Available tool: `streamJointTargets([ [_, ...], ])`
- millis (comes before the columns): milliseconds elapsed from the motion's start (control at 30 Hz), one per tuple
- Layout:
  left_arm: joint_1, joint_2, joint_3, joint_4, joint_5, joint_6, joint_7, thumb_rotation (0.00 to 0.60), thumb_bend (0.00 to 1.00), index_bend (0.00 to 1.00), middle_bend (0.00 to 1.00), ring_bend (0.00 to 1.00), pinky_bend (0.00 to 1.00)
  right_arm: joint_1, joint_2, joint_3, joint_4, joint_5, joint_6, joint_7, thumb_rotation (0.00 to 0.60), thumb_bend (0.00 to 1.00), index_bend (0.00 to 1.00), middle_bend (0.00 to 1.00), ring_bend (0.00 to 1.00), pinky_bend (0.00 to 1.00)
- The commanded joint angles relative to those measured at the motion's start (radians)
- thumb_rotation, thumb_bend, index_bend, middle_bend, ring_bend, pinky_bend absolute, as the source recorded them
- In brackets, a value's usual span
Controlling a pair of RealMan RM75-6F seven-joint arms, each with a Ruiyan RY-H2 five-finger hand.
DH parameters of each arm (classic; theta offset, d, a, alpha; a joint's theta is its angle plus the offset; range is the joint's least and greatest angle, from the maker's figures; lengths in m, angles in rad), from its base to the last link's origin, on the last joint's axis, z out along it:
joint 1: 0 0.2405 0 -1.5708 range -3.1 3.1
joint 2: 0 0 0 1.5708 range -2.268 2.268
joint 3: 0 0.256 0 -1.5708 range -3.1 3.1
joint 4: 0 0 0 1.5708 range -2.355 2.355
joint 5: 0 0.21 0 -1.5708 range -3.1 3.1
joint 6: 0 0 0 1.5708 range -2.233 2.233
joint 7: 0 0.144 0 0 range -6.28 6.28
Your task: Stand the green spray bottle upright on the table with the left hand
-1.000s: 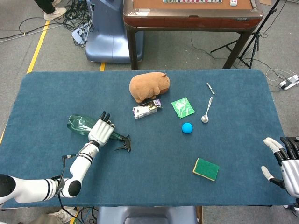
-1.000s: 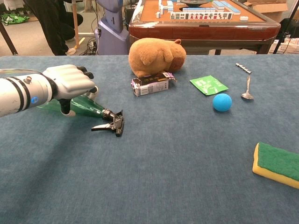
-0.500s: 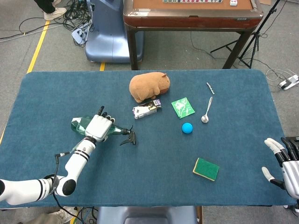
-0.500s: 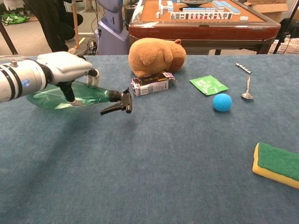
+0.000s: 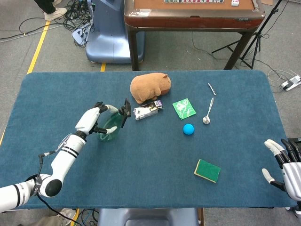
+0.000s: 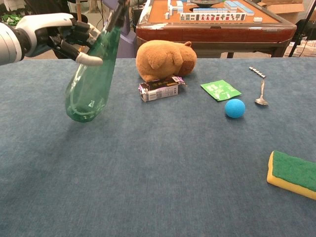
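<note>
Left robot hand (image 6: 59, 34) is wrapped around the green spray bottle (image 6: 91, 79) upper body, held tilted over the surface (image 6: 163, 163) left-centre part; empty, light, slippery plastic is judged.

You get bright, even light from overhead – soft shadows on the table (image 5: 235, 89), no glare – both views sharp

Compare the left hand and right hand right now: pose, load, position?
The left hand grips the green spray bottle, tilted with its base low; the right hand holds nothing, fingers apart. The left hand is raised over the table's left part; the right hand sits at its right edge. Both are white.
</note>
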Motion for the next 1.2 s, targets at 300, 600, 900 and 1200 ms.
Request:
streamJointTargets([
  [300, 0.093, -0.139, -0.073, 0.184, 0.146, 0.048, -0.384, 0.6, 0.28, 0.4, 0.45, 0.18, 0.0, -0.001, 0.003, 0.001, -0.003, 0.005, -0.003, -0.005, 0.6, 0.29, 0.17, 0.19, 0.04, 0.02],
  [600, 0.082, -0.265, -0.04, 0.356, 0.211, 0.118, -0.378, 0.6, 0.28, 0.38, 0.43, 0.18, 0.0, 0.0, 0.003, 0.003, -0.006, 0.01, -0.006, -0.01, 0.6, 0.29, 0.17, 0.19, 0.04, 0.02],
  [900, 0.088, -0.269, -0.024, 0.408, 0.226, 0.112, -0.382, 0.6, 0.28, 0.25, 0.26, 0.11, 0.0, -0.004, 0.006, 0.002, -0.008, 0.011, -0.002, -0.011, 0.6, 0.29, 0.17, 0.19, 0.04, 0.02],
  [1200, 0.106, -0.224, -0.005, 0.363, 0.264, 0.121, -0.388, 0.6, 0.28, 0.0, 0.03, 0.0, 0.0, 0.002, 0.003, 0.004, -0.008, 0.006, -0.007, -0.011, 0.6, 0.29, 0.17, 0.19, 0.04, 0.02],
])
